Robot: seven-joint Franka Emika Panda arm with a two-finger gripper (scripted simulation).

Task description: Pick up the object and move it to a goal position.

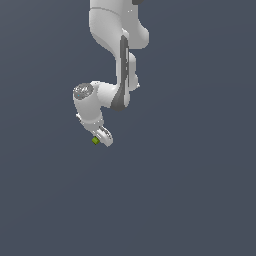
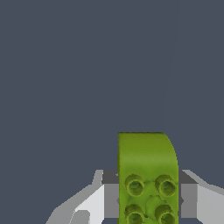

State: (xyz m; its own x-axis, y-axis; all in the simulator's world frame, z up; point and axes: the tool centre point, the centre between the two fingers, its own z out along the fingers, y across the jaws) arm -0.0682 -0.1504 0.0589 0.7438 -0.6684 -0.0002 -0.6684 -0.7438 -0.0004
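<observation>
We see a plain slate-grey surface (image 1: pixel 200 200) filling both views, with no walls or room features to make out and no containers in sight. The white Panda arm (image 1: pixel 112 50) reaches down from twelve o'clock in the exterior view. Its gripper (image 1: pixel 101 138) is clamped on the lime-green studded block (image 1: pixel 95 141), which shows at the gripper's eight o'clock side. In the wrist view the block (image 2: pixel 147 175) sits between the grey fingers (image 2: pixel 110 192), touching them on both sides.
</observation>
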